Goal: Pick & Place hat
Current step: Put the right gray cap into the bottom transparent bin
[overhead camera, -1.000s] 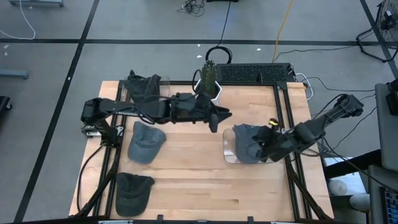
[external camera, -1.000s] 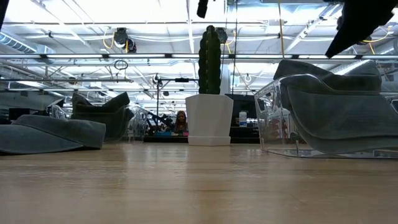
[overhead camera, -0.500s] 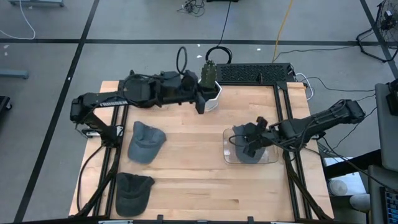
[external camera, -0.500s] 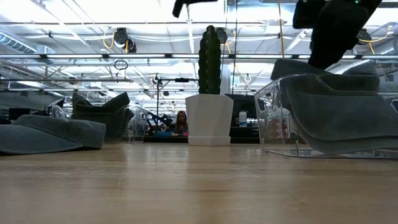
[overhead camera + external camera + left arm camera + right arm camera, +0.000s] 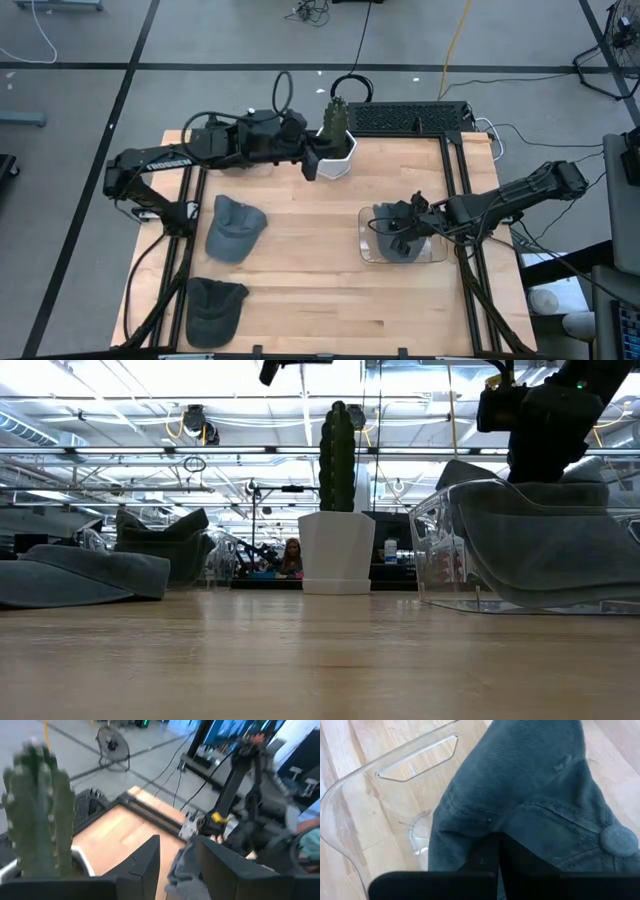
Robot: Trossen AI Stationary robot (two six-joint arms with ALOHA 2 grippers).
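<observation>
A grey-blue hat (image 5: 384,219) lies crumpled in a clear plastic bin (image 5: 365,256) on the table's right side; it fills the bin in the low view (image 5: 540,540). My right gripper (image 5: 400,235) is shut and stands on top of this hat (image 5: 520,780), near the crown button (image 5: 619,840). My left gripper (image 5: 312,168) is open and holds nothing. It hangs in the air beside the white cactus pot (image 5: 338,152), near the table's far edge. Two more hats (image 5: 235,228) (image 5: 213,308) rest flat on the left side of the table. My right gripper (image 5: 499,851) comes from above, slanting from the table's right. Its shut fingertips (image 5: 482,857) are set on the hat's crown cloth (image 5: 490,827), beside a seam. The hat lies in the bin. I cannot tell whether any cloth is caught between the fingers.
The potted cactus (image 5: 337,510) stands at the far edge, close to my left gripper (image 5: 175,857). A dark heap of hats (image 5: 165,545) sits at the far left corner. The middle and near part of the wooden table (image 5: 320,300) is bare. Black rails run along both sides.
My left arm has drawn back from beside the bin, up and toward the far left, and its open gripper now hangs by the cactus pot. My right gripper has moved from the bin's right side toward the left and down onto the hat.
</observation>
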